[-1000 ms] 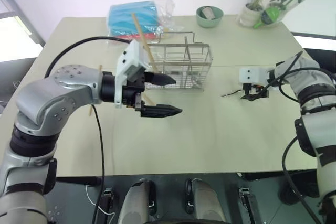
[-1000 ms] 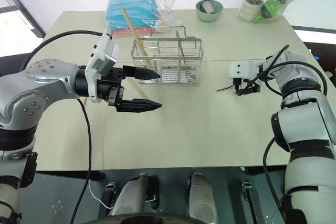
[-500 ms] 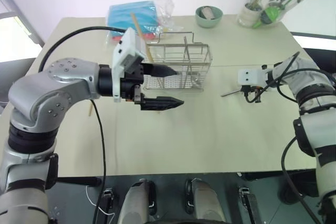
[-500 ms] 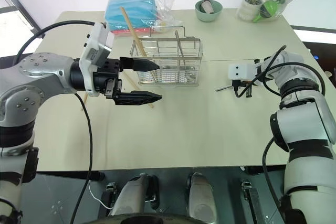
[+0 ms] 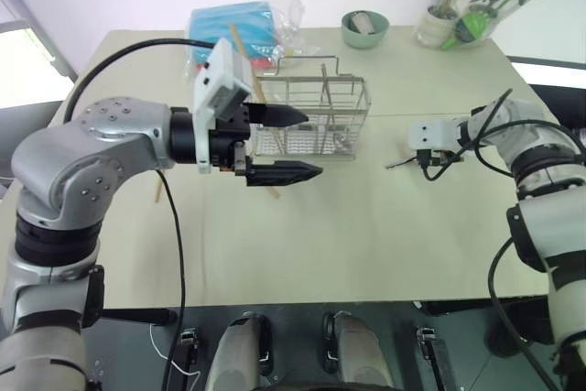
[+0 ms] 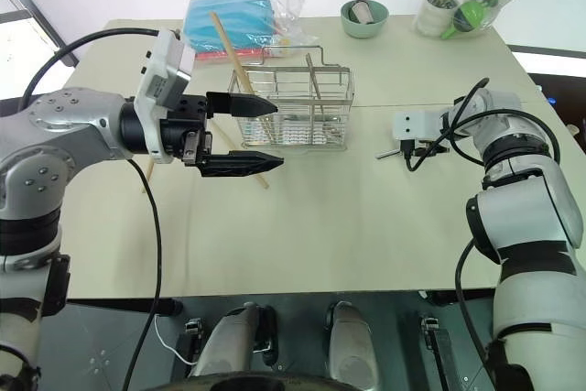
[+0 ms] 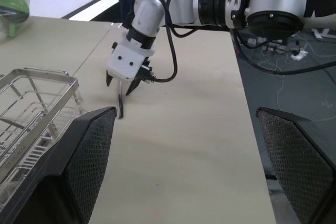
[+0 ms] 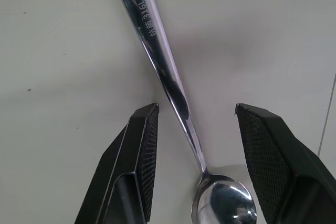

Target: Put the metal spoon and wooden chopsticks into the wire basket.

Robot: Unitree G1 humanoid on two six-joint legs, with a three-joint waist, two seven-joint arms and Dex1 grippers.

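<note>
The right gripper has its two black fingers spread, straddling the metal spoon without touching it. The spoon lies flat on the tabletop between them, its slim handle running away from the fingers along the line they point, its oval bowl closest to the wrist. A squeeze across the handle looks like all the coming pick needs, since the long axis already passes through the gap.

In the head views this sits at centre right, the spoon poking out left of the right gripper, well apart from the wire basket at upper centre.

The left gripper hangs in front of the basket, fingers spread wide and empty. One of the wooden chopsticks leans in the basket's left end; another lies on the tabletop under the left fingers. The right arm is far nearer the spoon.
</note>
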